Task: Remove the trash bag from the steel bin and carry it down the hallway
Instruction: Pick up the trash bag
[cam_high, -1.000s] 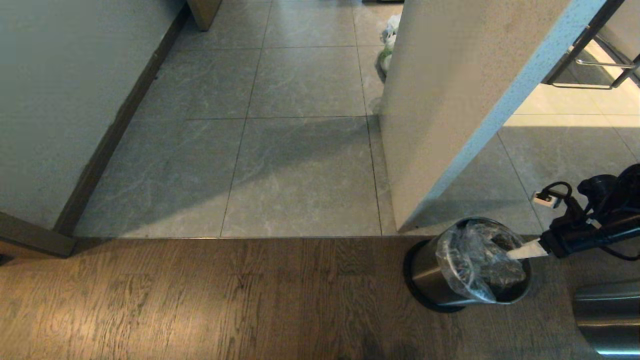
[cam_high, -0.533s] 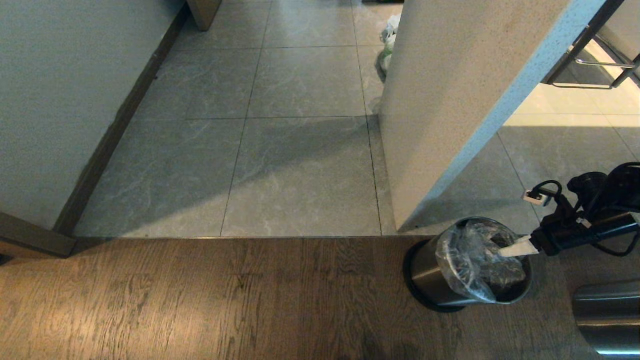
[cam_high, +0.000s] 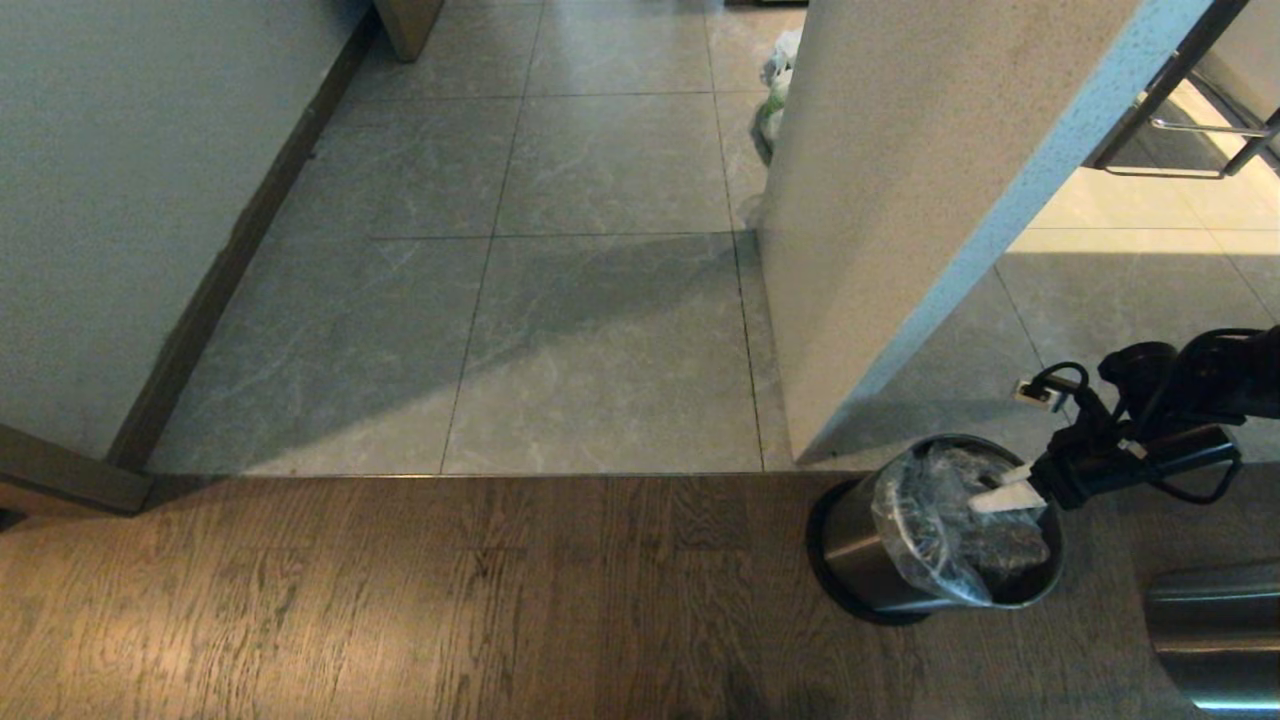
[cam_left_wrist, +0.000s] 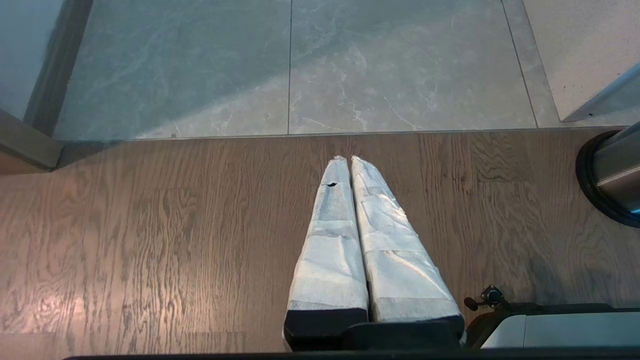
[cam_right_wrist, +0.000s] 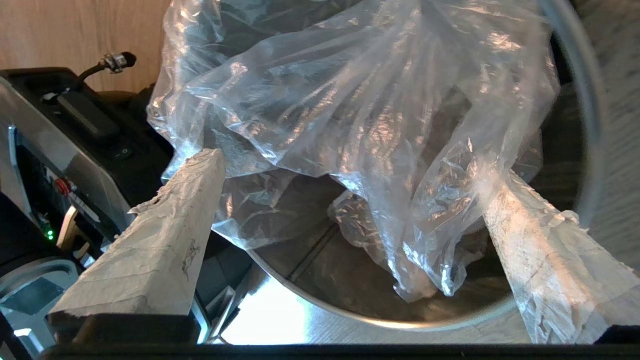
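Note:
The steel bin (cam_high: 858, 545) stands on the wood floor at the lower right, beside a pillar. The clear, crinkled trash bag (cam_high: 925, 515) lines it and spills over the rim. My right gripper (cam_high: 998, 490) reaches in from the right over the bin's mouth, open. In the right wrist view the trash bag (cam_right_wrist: 350, 115) bunches between the wide-spread fingers (cam_right_wrist: 165, 235), one finger partly veiled by plastic, with the steel bin's rim (cam_right_wrist: 350, 312) below. My left gripper (cam_left_wrist: 348, 161) hangs shut over the wood floor, holding nothing. The hallway tiles (cam_high: 600, 330) lie ahead.
A pale pillar (cam_high: 900, 200) rises just behind the bin. A larger steel cylinder (cam_high: 1215, 640) stands at the lower right corner. A white-green bag (cam_high: 778, 90) lies on the tiles behind the pillar. A wall with dark skirting (cam_high: 230, 270) runs along the left.
My right gripper has moved left and slightly away from me, from the bin's right rim to over its mouth. Its fingers stay open. The bin and bag have not shifted.

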